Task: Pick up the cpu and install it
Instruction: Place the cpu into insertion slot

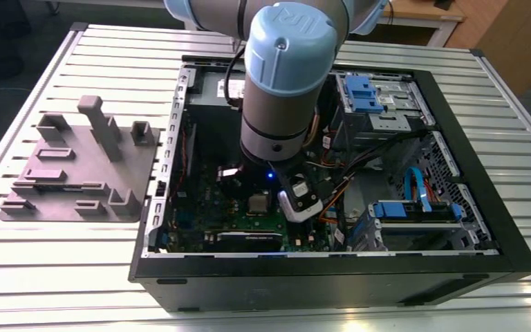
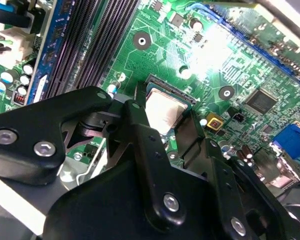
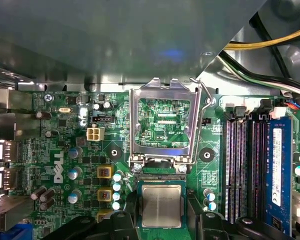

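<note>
Slatted metal table point(image 1: 63, 277), open PC case point(image 1: 339, 277) on top. Cpu point(image 3: 161, 205) sitting in socket on motherboard point(image 3: 80, 150), load frame point(image 3: 162, 122) flipped up. Gripper point(image 3: 162, 222) fingers straddling cpu edges; clamped or loose, cannot tell. Light, rigid, fragile; hold by edges.

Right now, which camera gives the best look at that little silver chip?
The first wrist view: the cpu faces the camera squarely, sitting in the socket below the raised frame. The second wrist view shows it slanted, partly behind the gripper. In the exterior view it is a small square beside the arm.
</note>
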`<state>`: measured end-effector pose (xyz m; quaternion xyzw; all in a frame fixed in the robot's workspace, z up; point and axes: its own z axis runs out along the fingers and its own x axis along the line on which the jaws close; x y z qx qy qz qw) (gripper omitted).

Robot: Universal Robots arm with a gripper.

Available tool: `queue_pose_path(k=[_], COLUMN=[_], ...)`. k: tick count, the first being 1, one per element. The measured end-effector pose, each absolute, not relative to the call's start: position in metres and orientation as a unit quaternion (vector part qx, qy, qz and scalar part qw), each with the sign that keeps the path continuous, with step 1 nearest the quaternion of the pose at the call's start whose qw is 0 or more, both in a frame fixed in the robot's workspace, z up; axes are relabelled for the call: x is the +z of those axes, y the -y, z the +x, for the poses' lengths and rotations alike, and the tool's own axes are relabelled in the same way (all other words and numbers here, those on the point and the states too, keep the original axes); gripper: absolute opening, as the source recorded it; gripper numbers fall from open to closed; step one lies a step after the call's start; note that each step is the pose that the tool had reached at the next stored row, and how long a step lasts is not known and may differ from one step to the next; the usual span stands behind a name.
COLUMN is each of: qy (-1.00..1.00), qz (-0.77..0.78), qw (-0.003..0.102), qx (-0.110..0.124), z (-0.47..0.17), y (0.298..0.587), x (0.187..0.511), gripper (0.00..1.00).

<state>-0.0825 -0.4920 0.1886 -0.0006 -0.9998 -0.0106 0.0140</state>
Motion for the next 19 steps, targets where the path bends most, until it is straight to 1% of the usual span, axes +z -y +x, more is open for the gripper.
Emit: queue_pose_path(k=[8, 10, 11, 19], qy=[1.000, 1.000, 1.000, 1.000], qz=[-0.001, -0.001, -0.001, -0.001], qw=[0.014, 0.014, 0.014, 0.014], qx=[-0.011, -0.011, -0.011, -0.014], z=[-0.0824, -0.0824, -0.0824, -0.0825], y=[0.4918, 0.4918, 0.4919, 0.4919], x=[0.1883, 0.1881, 0.1882, 0.1940], gripper=[0.47, 0.48, 0.55, 0.55])
